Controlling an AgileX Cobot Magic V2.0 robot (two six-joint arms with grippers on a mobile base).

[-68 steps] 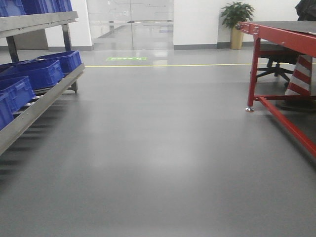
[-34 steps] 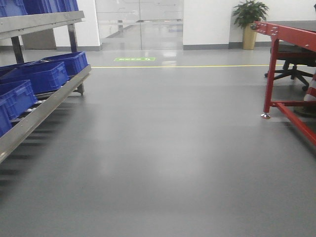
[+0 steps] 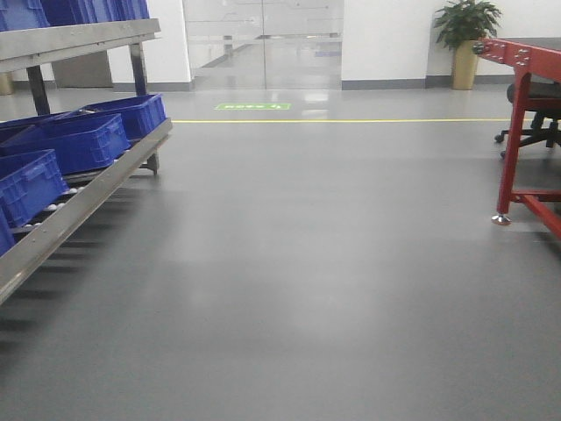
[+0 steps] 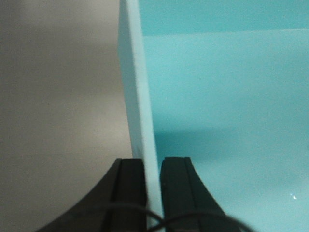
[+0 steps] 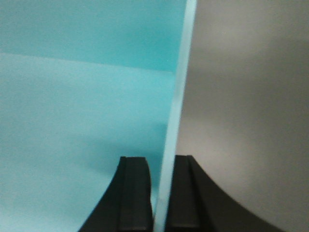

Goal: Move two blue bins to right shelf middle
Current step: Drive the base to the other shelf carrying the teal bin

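While I am carrying the pale aqua bin (image 4: 217, 96) between the two arms, I am judging this to be the transport step: the load is lifted and not yet set on any shelf. The left fingers (image 4: 129, 193) are pinching its left wall, one finger outside and one inside, and the right fingers (image 5: 136, 193) are pinching the opposite wall the same way. Beyond each wall I am seeing only blurred grey floor, so the bin is hanging in my grip, out of the front view.

Looking ahead, I am facing open floor (image 3: 307, 281), with a steel rack (image 3: 79, 197) of darker ribbed blue bins (image 3: 79, 140) on the left and a red-framed counter (image 3: 517, 114) at the right edge. The target shelf is already showing on the left, so the next move is calling for turning the base until that rack is straight ahead. I would then be squaring up to its middle tier, raising both arms evenly and sliding the load over the front rail without letting either pinch slip.

Much is hidden. I cannot tell whether I am holding one bin or two nested, since only smooth inner walls are showing. The height above the floor is also unclear, and the counter is cut off by the frame.
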